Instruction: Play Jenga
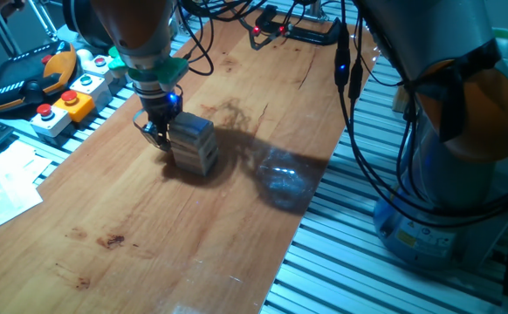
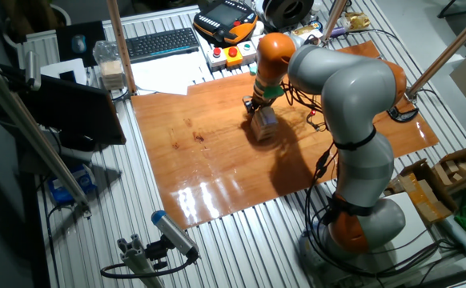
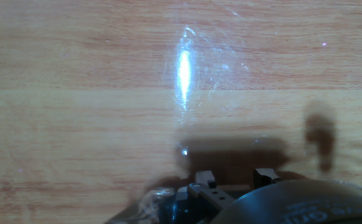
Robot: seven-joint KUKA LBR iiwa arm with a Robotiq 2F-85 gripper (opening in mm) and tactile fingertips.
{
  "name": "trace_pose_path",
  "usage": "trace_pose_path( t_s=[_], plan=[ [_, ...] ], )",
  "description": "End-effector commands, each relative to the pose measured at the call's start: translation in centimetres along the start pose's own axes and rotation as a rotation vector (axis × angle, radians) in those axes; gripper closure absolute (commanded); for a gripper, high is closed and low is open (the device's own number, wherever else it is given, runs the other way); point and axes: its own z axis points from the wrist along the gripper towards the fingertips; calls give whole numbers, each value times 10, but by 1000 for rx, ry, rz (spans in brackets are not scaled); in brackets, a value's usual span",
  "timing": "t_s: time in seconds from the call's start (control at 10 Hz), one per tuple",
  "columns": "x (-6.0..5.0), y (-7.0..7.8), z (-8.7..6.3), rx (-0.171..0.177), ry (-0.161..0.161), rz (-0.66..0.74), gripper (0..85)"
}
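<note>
Hand view gives you little — bare wooden surface [image 3: 106, 93], a bright glare streak, a dark shadow, and the tool's fingertips [image 3: 204, 178] low in frame. No blocks show there.

One fixed view: your Jenga tower [image 1: 195, 143] stands upright on the surface [image 1: 149, 235], toward the left edge near the push-button boxes [image 1: 66, 105]. The tool [image 1: 156, 131] sits low, right against the tower's left side, at about its lower layers. Contact looks likely — you cannot confirm it.

Other fixed view: same pairing, tool [image 2: 255, 106] just beside the tower [image 2: 265, 120], keyboard [image 2: 162, 44] well beyond.

The fingers are apart.
</note>
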Motion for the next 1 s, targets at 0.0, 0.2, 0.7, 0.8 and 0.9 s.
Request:
trace_pose_path(
  t_s=[0.0, 0.2, 0.7, 0.8, 0.9],
  plan=[
    [0, 0, 0, 0, 0, 0, 450],
    [1, 0, 1, 0, -1, 0, 453],
    [1, 0, 2, -1, -3, 0, 463],
    [1, 1, 2, -1, -4, 0, 463],
    [1, 1, 2, -1, -4, 0, 463]
  ],
)
